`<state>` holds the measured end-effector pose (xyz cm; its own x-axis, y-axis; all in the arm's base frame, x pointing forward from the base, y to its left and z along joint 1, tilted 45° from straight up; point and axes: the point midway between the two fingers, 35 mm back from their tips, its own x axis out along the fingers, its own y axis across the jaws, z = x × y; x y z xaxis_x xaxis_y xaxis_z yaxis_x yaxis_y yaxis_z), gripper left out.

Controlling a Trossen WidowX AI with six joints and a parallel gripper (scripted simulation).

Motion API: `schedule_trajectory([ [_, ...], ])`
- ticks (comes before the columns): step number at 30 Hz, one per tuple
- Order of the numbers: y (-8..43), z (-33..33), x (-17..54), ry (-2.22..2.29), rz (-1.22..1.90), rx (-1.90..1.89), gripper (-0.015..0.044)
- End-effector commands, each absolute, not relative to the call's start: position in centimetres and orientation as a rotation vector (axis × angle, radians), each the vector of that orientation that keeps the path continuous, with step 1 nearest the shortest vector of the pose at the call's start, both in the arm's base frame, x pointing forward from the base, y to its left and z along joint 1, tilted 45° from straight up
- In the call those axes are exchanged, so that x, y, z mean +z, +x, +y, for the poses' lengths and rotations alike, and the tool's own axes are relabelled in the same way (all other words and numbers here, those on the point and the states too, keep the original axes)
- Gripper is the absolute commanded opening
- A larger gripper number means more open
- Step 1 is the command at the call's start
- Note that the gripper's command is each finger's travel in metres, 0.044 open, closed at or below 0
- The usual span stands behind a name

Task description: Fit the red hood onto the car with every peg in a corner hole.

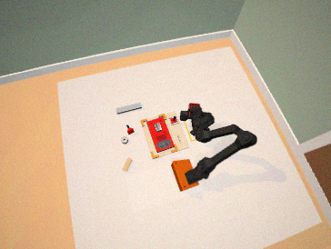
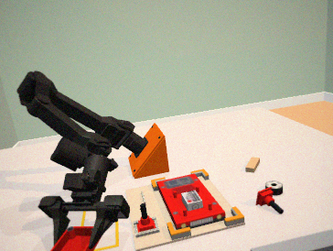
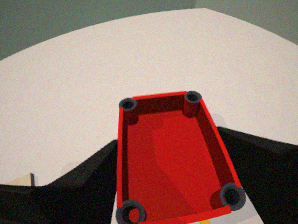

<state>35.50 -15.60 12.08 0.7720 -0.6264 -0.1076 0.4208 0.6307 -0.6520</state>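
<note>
The fingers (image 2: 77,229) are clamped across the sides of the red hood (image 1: 194,105) (image 2: 75,239) (image 3: 170,160), beside the jig (image 1: 183,143) (image 2: 133,198). Its hollow faces up, so it probably needs turning over before its holes can meet the chassis (image 1: 160,135) (image 2: 173,201) pegs.

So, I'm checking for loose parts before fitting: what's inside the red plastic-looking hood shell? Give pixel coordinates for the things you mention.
The red hood shell (image 1: 194,105) (image 2: 79,237) (image 3: 175,155) shows a red interior with dark-rimmed round bosses at four corners, nothing loose visible. Its near wall's inner face is hidden.
</note>
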Motion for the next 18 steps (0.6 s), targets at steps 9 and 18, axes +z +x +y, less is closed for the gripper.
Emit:
schedule_trajectory([
  [9,35.9,-12.4,15.7,-0.643,0.322,-0.615,0.0000],
  [18,35.6,-10.8,17.3,-0.643,0.322,-0.615,0.0000],
])
